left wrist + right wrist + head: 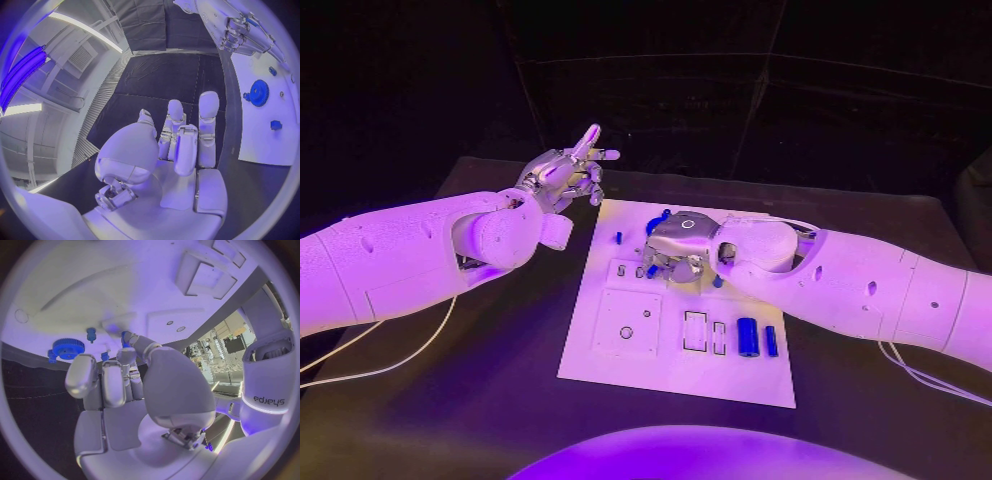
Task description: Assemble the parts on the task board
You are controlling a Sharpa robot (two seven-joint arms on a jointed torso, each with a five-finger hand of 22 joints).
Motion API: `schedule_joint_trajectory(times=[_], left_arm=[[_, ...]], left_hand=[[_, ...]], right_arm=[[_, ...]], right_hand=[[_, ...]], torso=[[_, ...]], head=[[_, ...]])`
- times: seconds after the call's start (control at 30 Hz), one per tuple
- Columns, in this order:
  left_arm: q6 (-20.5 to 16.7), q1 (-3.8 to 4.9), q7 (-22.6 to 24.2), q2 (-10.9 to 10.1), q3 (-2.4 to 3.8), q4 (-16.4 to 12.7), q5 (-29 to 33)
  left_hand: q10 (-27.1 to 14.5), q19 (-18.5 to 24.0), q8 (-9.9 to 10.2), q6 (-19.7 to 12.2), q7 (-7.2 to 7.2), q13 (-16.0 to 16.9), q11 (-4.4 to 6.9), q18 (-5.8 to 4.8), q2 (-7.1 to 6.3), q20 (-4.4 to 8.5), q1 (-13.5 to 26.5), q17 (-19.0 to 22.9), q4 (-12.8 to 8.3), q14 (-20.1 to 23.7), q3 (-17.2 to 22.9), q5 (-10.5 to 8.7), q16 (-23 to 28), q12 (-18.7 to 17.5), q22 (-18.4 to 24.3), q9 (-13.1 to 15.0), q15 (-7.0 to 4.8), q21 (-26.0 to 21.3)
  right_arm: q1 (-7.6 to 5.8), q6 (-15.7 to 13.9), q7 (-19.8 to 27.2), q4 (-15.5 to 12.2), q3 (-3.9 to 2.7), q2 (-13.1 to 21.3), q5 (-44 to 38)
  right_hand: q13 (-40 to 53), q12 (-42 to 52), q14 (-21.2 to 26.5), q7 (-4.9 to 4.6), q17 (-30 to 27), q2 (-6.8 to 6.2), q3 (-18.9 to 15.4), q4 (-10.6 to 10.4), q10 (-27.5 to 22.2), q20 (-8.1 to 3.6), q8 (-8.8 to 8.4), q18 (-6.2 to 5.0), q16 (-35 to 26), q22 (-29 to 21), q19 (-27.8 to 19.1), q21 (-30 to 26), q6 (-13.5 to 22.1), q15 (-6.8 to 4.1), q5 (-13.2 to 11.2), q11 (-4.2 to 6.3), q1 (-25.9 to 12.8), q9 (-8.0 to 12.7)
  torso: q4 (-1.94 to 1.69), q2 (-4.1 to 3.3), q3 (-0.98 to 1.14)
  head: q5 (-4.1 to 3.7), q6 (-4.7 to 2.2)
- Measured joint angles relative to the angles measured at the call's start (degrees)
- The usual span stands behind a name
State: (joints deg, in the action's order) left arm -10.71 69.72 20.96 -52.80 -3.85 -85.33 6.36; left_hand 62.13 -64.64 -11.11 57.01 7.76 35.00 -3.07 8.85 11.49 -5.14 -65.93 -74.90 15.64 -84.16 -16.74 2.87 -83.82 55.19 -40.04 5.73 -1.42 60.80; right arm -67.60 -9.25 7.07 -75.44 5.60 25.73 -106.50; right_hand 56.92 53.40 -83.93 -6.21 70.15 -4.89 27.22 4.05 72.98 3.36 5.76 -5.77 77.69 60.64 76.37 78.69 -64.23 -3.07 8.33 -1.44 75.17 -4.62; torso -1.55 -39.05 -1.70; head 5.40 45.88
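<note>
Head view, task board: the white task board [678,350] lies in the middle of the black table [877,400].
Head view, right hand: the right hand [678,245] is over the far part of the board, fingers bent down onto it. Small blue parts [651,243] peek out at the fingers' 9 o'clock side. I cannot tell if the fingers hold one.
Head view, other parts: two blue bars [750,338] lie on the board at 5 o'clock from that hand, well apart from its fingers.
Head view, left hand: the left hand [567,175] is up off the board at 11 o'clock from it, one finger pointing up, holding nothing.
Left wrist view: the left hand [181,145] has some fingers straight and others bent in over the dark table. A blue gear [258,92] sits on the board, well away from these fingers.
Right wrist view: the right hand [119,380] reaches to the board. The blue gear [67,348] and small blue pegs [91,333] sit just past the fingertips [128,337]. A grip is not clear.
</note>
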Motion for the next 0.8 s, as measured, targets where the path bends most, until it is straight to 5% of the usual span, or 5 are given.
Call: schedule_joint_trajectory(times=[0.8], left_arm=[[0.3, 0.00, -0.8, 0.0, 0.00, 0.3, -1.6]], left_hand=[[0.0, 0.0, 0.0, -0.4, 0.01, -0.1, 0.00, -0.01, -0.28, 0.00, -0.8, 0.0, -0.5, 0.0, -0.2, 0.00, 0.0, 0.0, 0.0, 0.0, 0.00, 0.0]], right_arm=[[0.01, 1.7, -1.5, 0.0, 0.02, -0.3, -2.4]], right_hand=[[-1.5, -1.7, -0.2, -0.87, -1.0, -2.11, -2.3, 0.2, -0.8, 0.42, -1.11, 0.00, -1.0, -1.5, -0.4, -0.5, 1.6, 0.21, -0.7, -0.41, -0.9, 0.6]], torso=[[0.04, 0.03, -0.03]], head=[[0.04, 0.18]])
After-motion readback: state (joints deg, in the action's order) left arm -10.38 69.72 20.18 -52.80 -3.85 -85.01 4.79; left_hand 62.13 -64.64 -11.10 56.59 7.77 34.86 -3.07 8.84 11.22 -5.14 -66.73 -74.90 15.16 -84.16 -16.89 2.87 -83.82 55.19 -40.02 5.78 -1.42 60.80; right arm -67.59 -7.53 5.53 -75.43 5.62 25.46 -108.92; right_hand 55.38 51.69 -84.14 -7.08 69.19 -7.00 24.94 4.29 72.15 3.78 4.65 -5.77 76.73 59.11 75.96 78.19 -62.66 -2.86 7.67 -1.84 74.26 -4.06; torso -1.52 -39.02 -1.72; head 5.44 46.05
